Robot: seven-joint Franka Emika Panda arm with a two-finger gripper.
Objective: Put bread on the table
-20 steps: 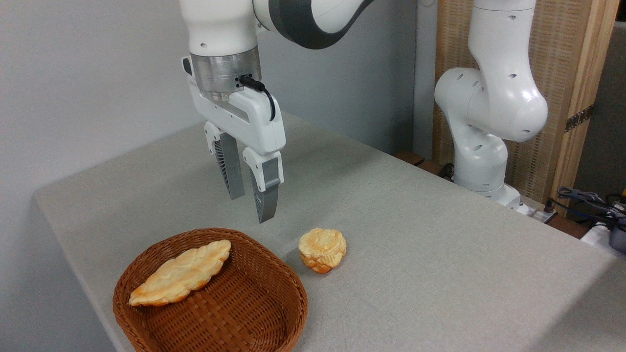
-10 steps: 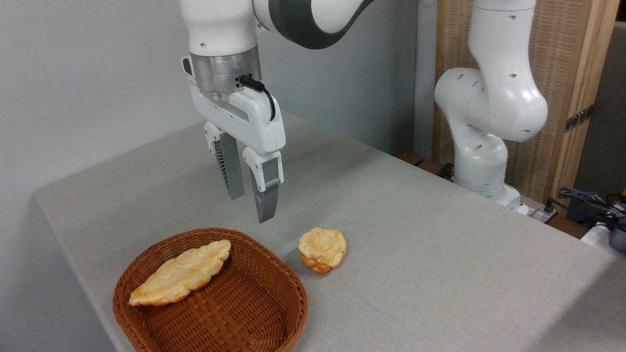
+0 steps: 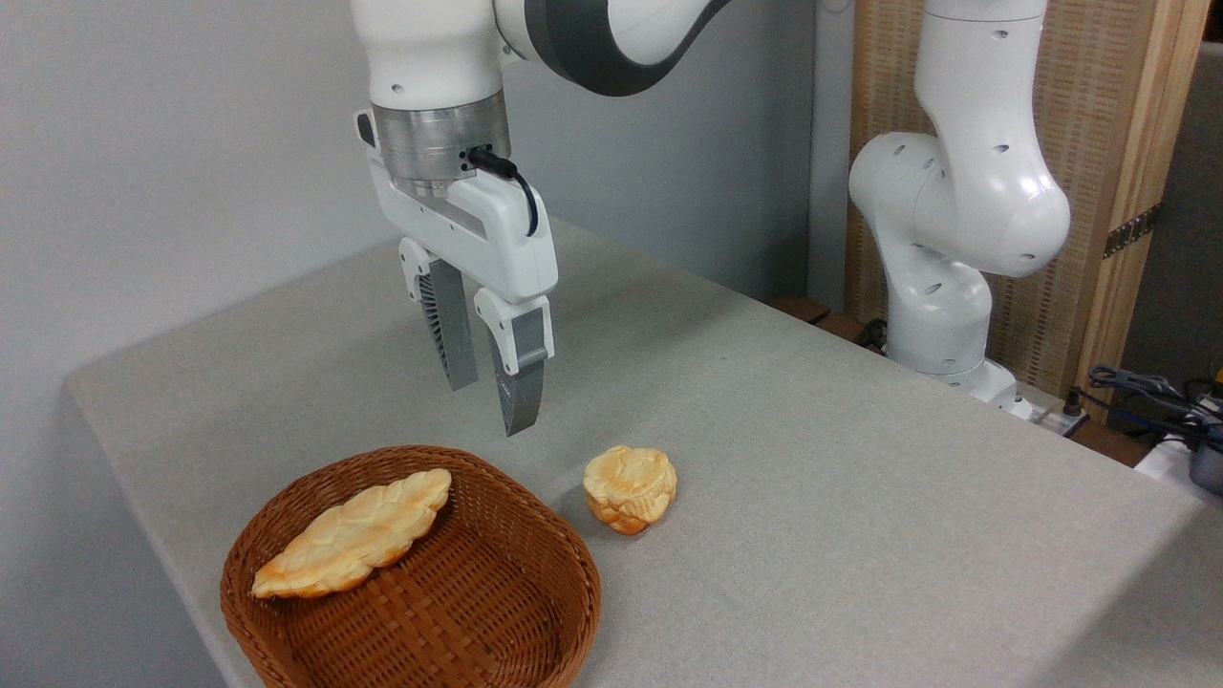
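I'm seeing the bread (image 3: 352,535), long, pointed, golden with pale ridges, lying in the basket (image 3: 497,612). My gripper (image 3: 489,406) is hovering above, fingers widely parted, empty.

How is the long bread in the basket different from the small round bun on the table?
The long bread is slim with pointed ends; the round bun is short and compact. The bread lies in the wicker basket, leaning on its wall; the bun sits on the table. Both are golden-orange with ridged tops.
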